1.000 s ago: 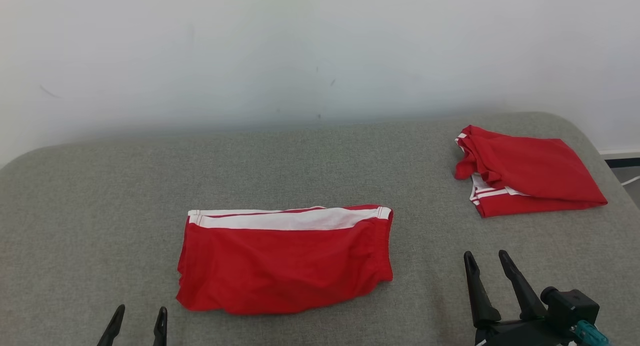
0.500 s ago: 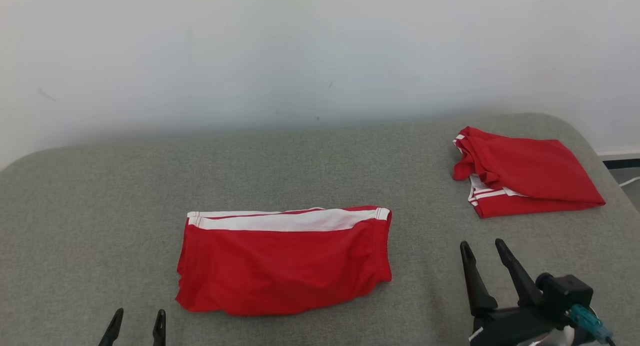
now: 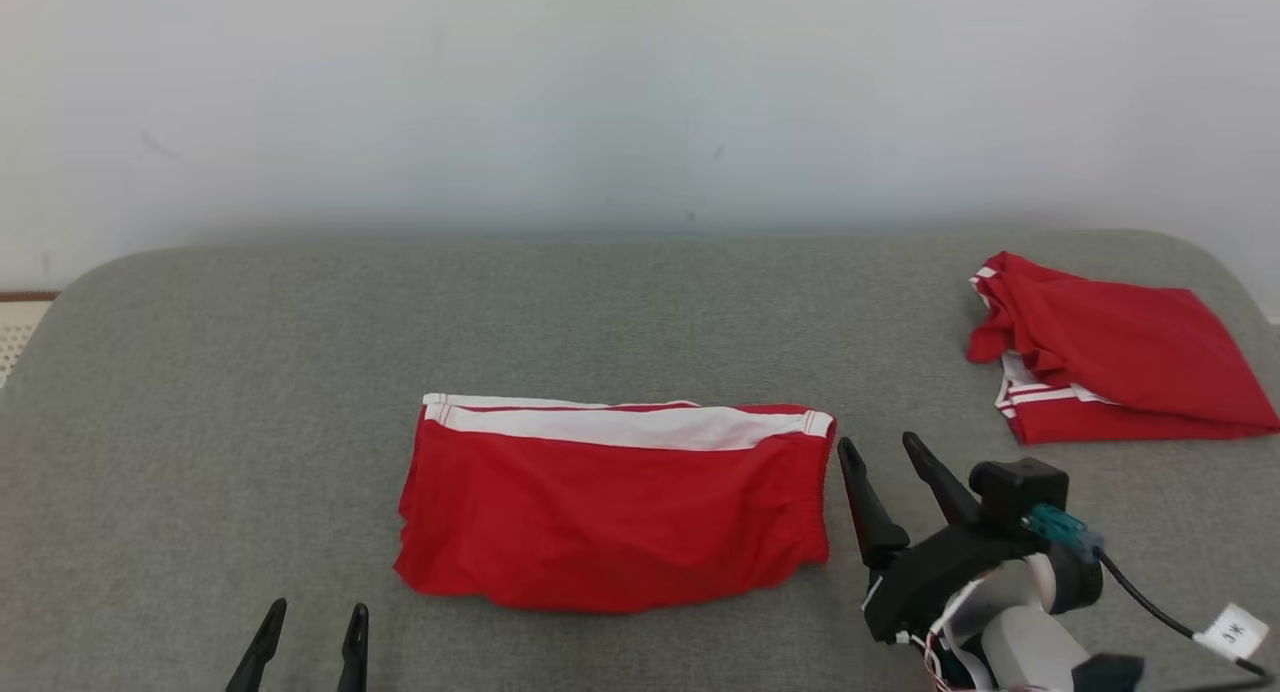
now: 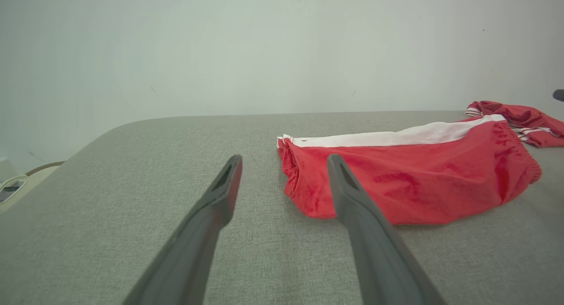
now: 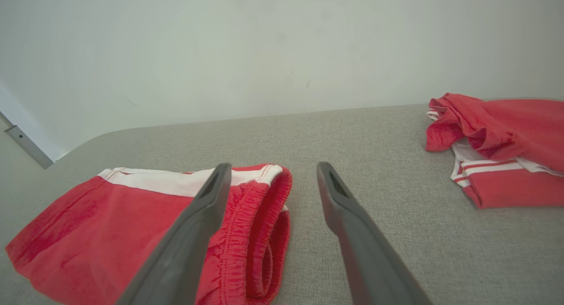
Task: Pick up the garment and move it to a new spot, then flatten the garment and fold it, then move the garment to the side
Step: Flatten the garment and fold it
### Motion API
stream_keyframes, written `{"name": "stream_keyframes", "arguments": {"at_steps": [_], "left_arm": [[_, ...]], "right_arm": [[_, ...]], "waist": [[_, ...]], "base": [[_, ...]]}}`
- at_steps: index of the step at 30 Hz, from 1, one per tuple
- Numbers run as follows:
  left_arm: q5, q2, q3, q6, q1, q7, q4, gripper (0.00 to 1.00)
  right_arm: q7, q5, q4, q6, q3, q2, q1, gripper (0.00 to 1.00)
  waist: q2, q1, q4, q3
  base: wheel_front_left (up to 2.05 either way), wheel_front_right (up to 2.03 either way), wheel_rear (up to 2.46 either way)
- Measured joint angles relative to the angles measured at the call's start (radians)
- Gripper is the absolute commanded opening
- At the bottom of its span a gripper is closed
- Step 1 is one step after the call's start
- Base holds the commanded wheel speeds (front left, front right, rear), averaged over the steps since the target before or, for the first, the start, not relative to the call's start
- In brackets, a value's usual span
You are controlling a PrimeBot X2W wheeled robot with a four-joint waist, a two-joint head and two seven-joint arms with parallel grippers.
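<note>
Right tool (image 3: 878, 440) stands wide and empty; the folded red garment (image 3: 615, 507) lies just left of it on the grey bench (image 3: 200, 422). Left tool (image 3: 319, 607), equally wide and empty, has the garment ahead to its right, not touching.

folded shorts (image 3: 615, 517): red, white band along top edge. second garment (image 3: 1125, 367): red, white stripes. surface (image 3: 250, 372): grey fabric. wall (image 3: 600, 92): white.
</note>
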Motion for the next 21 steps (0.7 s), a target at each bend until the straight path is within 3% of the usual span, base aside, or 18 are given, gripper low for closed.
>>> {"name": "stream_keyframes", "arguments": {"at_steps": [4,12,21], "left_arm": [[0.008,-0.008,-0.006,-0.005,-0.009,0.0,0.004,1.0],[0.018,-0.022,0.006,-0.018,-0.033,0.0,0.02,1.0],[0.025,-0.031,0.015,-0.026,-0.054,0.0,0.025,1.0]], "right_arm": [[-0.007,-0.001,0.118,0.0,-0.001,0.024,-0.064,1.0],[-0.016,-0.048,0.489,0.0,-0.068,0.074,-0.219,1.0],[-0.007,0.024,0.635,0.0,-0.044,0.083,-0.278,1.0]], "waist": [[0.0,0.0,0.026,0.011],[0.0,0.0,0.079,0.051],[0.0,0.0001,0.082,0.075]], "base": [[0.0,0.0,0.0],[0.0,0.0,0.0],[0.0,0.0,0.0]]}}
